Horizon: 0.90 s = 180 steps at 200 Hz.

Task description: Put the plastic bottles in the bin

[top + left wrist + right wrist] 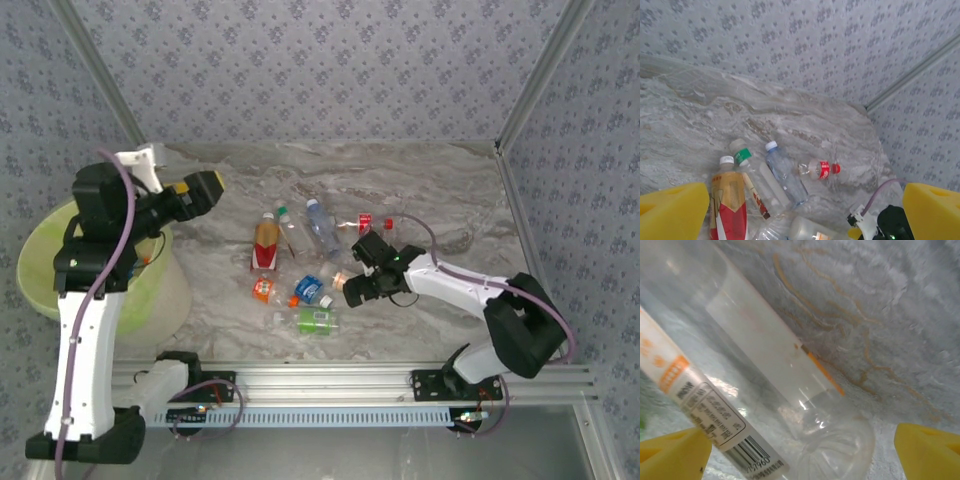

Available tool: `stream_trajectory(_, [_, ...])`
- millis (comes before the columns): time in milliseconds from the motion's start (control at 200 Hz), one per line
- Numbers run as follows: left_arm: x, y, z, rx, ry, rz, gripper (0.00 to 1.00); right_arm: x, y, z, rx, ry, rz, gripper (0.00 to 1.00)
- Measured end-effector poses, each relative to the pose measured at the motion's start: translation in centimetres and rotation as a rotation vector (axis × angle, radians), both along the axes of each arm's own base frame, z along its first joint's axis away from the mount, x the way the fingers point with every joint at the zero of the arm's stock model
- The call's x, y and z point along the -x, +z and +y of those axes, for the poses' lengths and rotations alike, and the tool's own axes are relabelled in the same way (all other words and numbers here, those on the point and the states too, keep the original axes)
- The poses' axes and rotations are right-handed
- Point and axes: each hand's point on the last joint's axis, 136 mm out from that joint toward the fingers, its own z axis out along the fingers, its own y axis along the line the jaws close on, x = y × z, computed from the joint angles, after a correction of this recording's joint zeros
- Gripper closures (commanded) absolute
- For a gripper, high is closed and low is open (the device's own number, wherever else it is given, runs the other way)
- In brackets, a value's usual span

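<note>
From above: most of the job left, by the look of it. Lying across the middle of the counter (450, 190), well apart from the bin (165, 295) at the left edge: the plastic bottles (263, 290), at least seven countable. Among them a tea-coloured bottle (266, 245), a blue-capped bottle (322, 228), a red-labelled bottle (365, 222), a blue-labelled bottle (308, 289) and a green-labelled bottle (315, 320). No telling the bin's contents from here, with much of its mouth under the left arm (85, 300). Left claw (212, 188) raised just past the bin, pointing toward the pile. Right claw (345, 283) down low at the pile's right edge.

From the left wrist: yellow fingers (670, 210) spread wide at the lower corners, gripping nothing. Far below, on their sides on the counter: the tea-coloured bottle (729, 205), a green-capped bottle (747, 170), the blue-capped bottle (785, 175) and the red-labelled bottle (820, 170). Free, apparently, for a next fetch.

From the right wrist: fingers (670, 455) spread to either side of a clear bottle (805, 405) with an orange-and-white label, flat on the counter. Straddling it, not pinching; no contact to be seen. Judged to be mid-reach for one bottle: squeeze, lift, carry to the bin, drop, then the same again for every bottle on the counter.
</note>
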Motion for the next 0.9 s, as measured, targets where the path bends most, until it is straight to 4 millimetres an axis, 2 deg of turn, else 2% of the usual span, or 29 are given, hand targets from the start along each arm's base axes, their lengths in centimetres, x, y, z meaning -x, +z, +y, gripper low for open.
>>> stream_trajectory(155, [-1.3, -1.4, -1.8, -0.035, -0.039, 0.037, 0.01, 0.7, -1.7, -0.3, 0.053, 0.013, 0.037, 0.05])
stream_trajectory(325, [-1.9, -1.1, -3.4, -0.043, -0.079, 0.006, 0.01, 0.8, -2.8, -0.4, 0.092, 0.019, 0.049, 0.04])
stream_trajectory(545, [-2.4, -1.4, -4.6, -0.058, -0.105, 0.001, 0.01, 0.1, -2.4, -0.4, 0.110, 0.019, 0.032, 0.00])
stream_trajectory(720, [-2.7, -1.2, -4.3, -0.067, -0.084, -0.012, 0.01, -1.4, -1.3, -0.4, 0.101, 0.013, 0.016, 0.00])
stream_trajectory(900, [-2.9, -1.5, -4.1, -0.073, -0.068, -0.015, 0.01, -2.6, -1.1, -1.3, 0.088, 0.008, 0.039, 0.00])
